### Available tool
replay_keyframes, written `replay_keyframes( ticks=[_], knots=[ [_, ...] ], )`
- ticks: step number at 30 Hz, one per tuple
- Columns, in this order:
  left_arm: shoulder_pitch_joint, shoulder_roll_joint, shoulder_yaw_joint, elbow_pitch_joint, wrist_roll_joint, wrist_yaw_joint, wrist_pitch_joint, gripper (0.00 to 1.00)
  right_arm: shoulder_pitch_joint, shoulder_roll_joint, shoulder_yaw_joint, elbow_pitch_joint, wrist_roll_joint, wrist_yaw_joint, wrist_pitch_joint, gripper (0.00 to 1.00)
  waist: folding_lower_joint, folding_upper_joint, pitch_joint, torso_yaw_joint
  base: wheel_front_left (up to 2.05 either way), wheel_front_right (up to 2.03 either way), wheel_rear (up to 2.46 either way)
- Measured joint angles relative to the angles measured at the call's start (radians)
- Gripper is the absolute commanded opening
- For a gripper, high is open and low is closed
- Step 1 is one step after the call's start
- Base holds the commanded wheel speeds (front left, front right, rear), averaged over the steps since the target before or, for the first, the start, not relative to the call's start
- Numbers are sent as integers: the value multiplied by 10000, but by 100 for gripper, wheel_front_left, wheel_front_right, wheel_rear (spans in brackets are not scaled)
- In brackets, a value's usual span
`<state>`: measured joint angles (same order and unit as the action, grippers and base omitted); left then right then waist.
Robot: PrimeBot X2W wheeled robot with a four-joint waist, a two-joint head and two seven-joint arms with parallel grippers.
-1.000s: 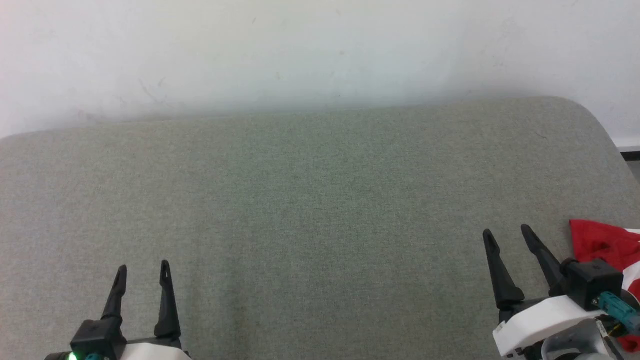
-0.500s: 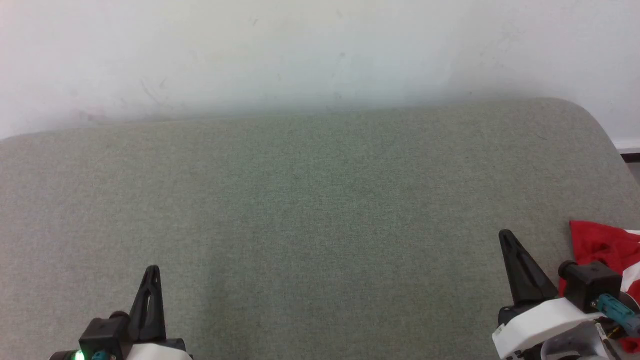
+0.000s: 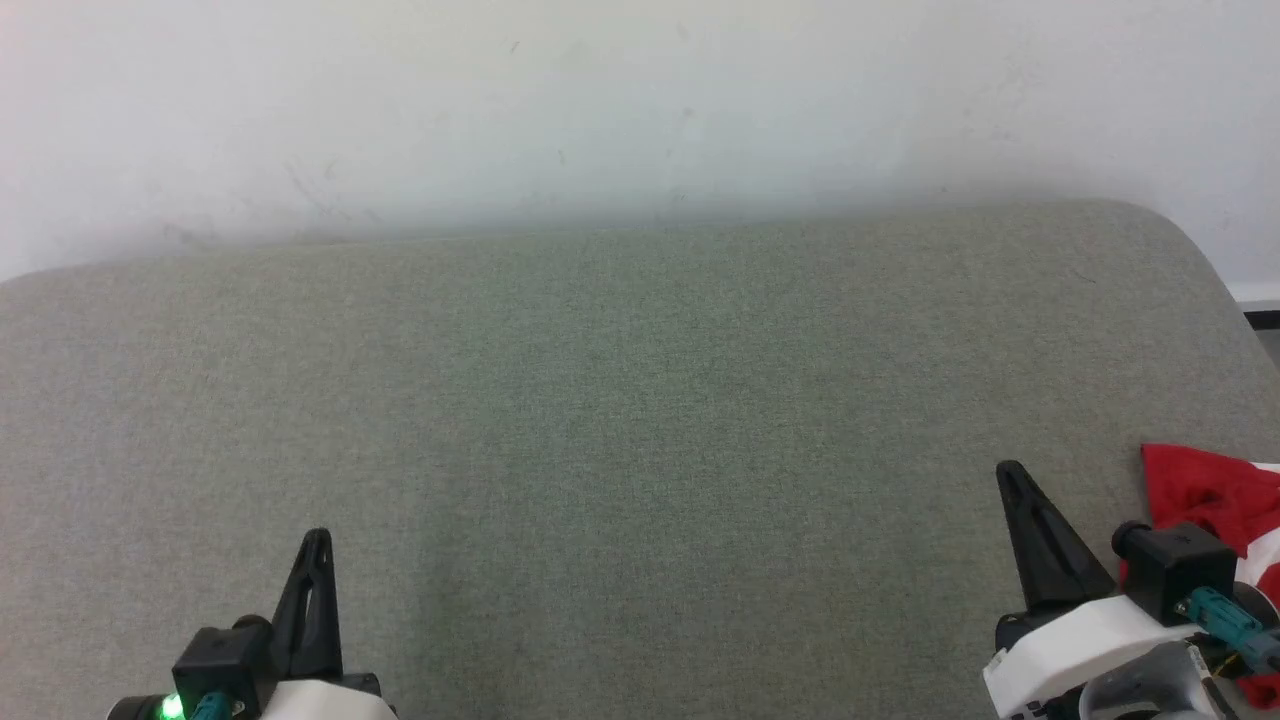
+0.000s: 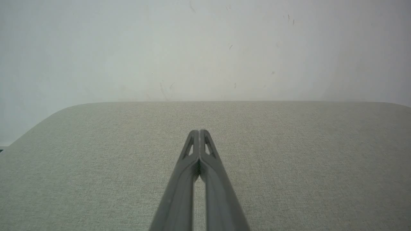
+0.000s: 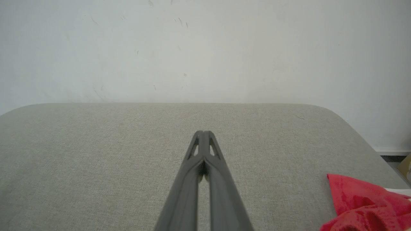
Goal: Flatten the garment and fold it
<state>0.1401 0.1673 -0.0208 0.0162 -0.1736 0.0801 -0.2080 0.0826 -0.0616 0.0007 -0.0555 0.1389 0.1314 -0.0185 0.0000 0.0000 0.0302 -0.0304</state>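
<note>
The garment [image 3: 1215,495] is a red bunch with a bit of white stripe at the right edge of the grey-green padded surface [image 3: 640,400], partly behind my right wrist. In the right wrist view the garment [image 5: 362,202] lies crumpled at the lower right. My right gripper [image 3: 1012,474] is shut and empty, just left of the garment and apart from it; its fingertips [image 5: 203,133] meet above bare padding. My left gripper [image 3: 318,540] is shut and empty at the lower left, with its fingertips [image 4: 199,132] pressed together over bare padding.
A white wall [image 3: 640,100] rises behind the padded surface. The surface's rounded far right corner [image 3: 1180,225] drops off to a dark strip of floor [image 3: 1262,318]. Its far left corner [image 4: 48,118] appears in the left wrist view.
Both grippers went from open to shut over the last second. The left gripper shifted slightly to the right. The garment has not moved.
</note>
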Motion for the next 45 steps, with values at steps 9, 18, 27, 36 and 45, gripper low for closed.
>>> replay_keyframes(
  ticks=[9, 18, 27, 36, 45],
  knots=[
    [-100, -73, 10, -4, 121, -77, 163, 0, -51, 2, 0, 50, -102, 0, 2, 0, 0, 0, -26, 26, 0, 0, 0],
    [-217, -173, 19, -10, 261, -92, 336, 0, -154, 4, 0, 88, -244, 0, 6, 0, 0, 0, -51, 53, 0, 0, 0],
    [-276, -274, 36, -17, 441, -174, 533, 0, -168, 8, 0, 123, -337, 0, 21, 0, 0, 0, -77, 78, 0, 0, 0],
    [-425, -380, 52, -35, 573, -240, 686, 0, -208, 15, 2, 171, -433, 0, 79, 0, 0, 0, -103, 104, 0, 0, 0],
    [-487, -472, 59, -42, 704, -274, 865, 0, -286, 23, 2, 228, -533, 0, 84, 0, 0, 0, -129, 130, 0, 0, 0]
  ],
)
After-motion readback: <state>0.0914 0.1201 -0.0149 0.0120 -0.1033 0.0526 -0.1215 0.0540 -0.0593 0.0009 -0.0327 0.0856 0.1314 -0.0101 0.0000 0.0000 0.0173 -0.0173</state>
